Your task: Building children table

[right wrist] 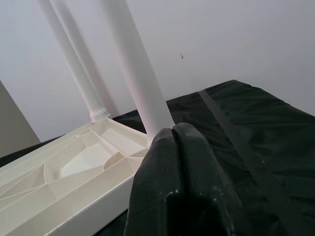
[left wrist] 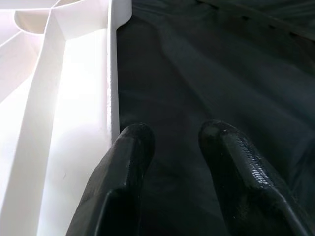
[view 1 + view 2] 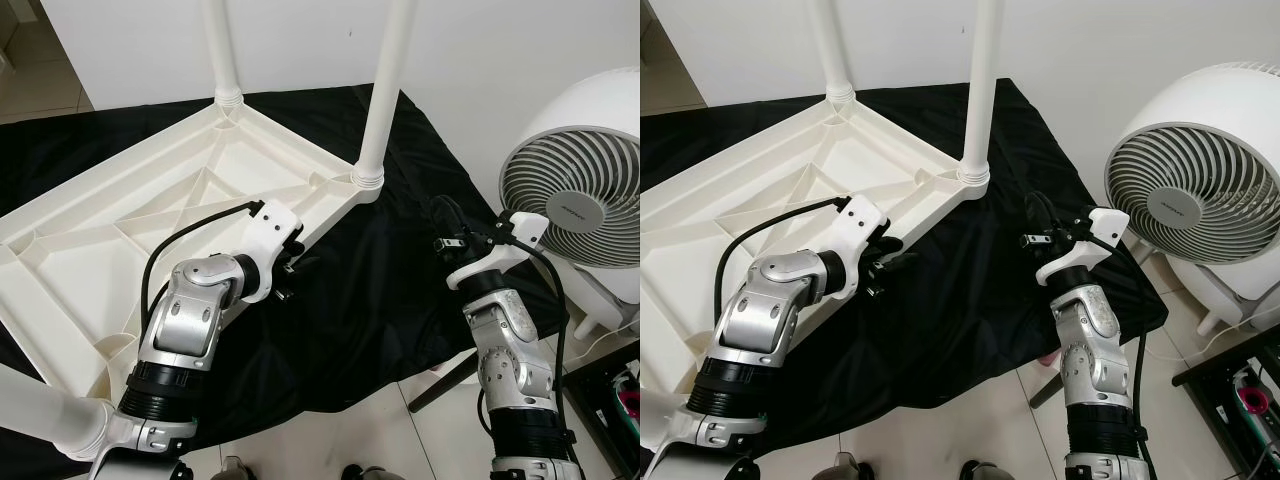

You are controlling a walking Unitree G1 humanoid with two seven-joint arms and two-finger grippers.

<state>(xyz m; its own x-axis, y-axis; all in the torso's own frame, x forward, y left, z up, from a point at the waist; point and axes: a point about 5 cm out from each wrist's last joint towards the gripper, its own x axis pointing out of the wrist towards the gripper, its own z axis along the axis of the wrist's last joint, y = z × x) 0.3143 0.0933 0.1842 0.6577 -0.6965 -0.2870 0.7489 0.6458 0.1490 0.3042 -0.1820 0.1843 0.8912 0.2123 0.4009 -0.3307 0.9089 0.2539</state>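
Observation:
A white plastic children's table (image 3: 150,210) lies upside down on a black cloth (image 3: 380,310). Two white legs stand up from its far corners, one (image 3: 222,50) at the back and one (image 3: 385,90) at the right corner. A third leg (image 3: 45,415) juts up at the near left. My left gripper (image 3: 290,265) hovers beside the table's right rim (image 2: 113,73), open, with nothing between its fingers (image 2: 133,147). My right gripper (image 3: 445,225) is raised over the cloth to the right of the corner leg (image 1: 138,73), shut and empty.
A large white fan (image 3: 585,190) stands on the floor at the right, close to my right arm. A dark rack (image 3: 610,395) sits at the lower right. A white wall runs behind the table. Tiled floor shows below the cloth's near edge.

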